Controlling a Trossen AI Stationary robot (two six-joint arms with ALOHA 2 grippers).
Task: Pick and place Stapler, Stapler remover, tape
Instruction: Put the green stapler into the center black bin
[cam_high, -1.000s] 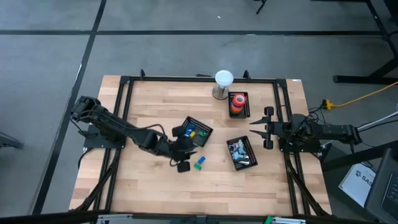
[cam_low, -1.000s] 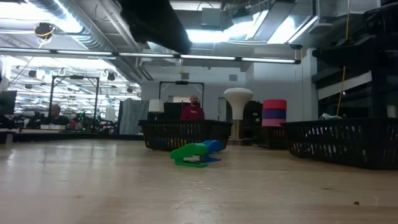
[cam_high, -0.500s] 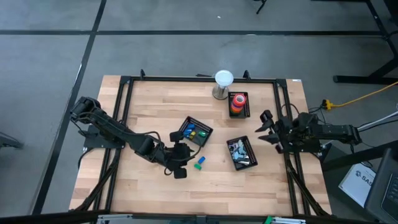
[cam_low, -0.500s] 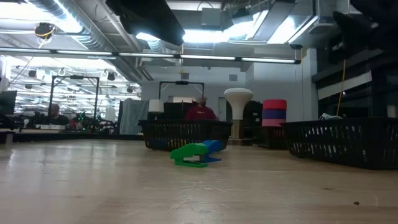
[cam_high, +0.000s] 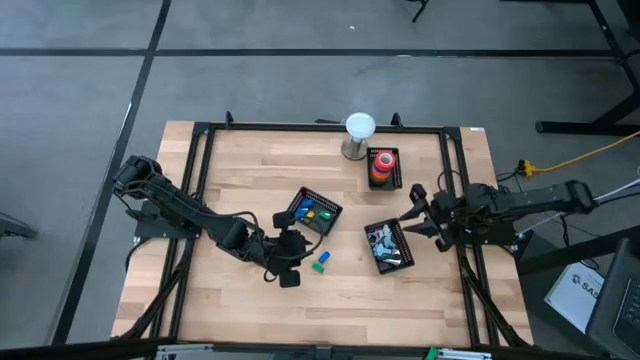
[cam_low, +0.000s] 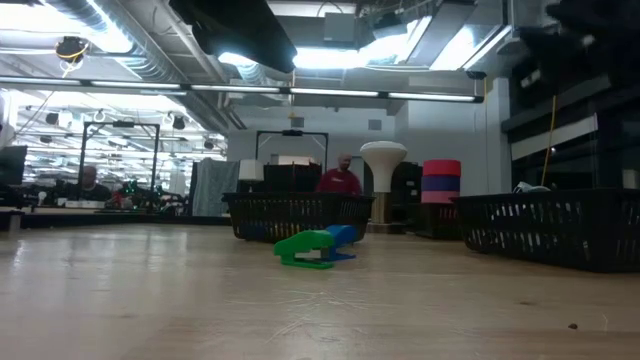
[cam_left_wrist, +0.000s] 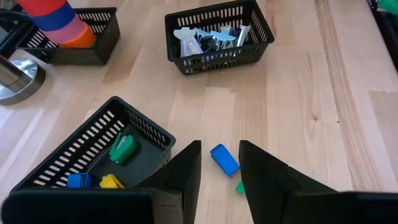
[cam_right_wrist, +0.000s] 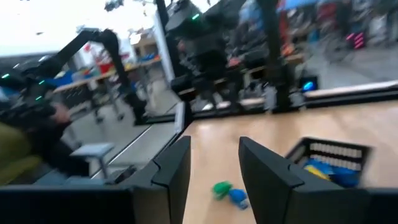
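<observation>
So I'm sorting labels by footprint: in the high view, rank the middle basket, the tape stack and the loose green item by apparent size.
1. Middle basket
2. Tape stack
3. Loose green item, clearly smallest

All three sit at similar table depth, so nearness barely skews this.

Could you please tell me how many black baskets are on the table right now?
3: one mid-table beside the left hand, one to its right, and one at the back holding the tape stack.

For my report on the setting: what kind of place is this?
Probably an open robotics lab or workshop. The low view shows ceiling strip lights and distant workbenches with a seated person; the wooden table stands on grey floor.
</observation>
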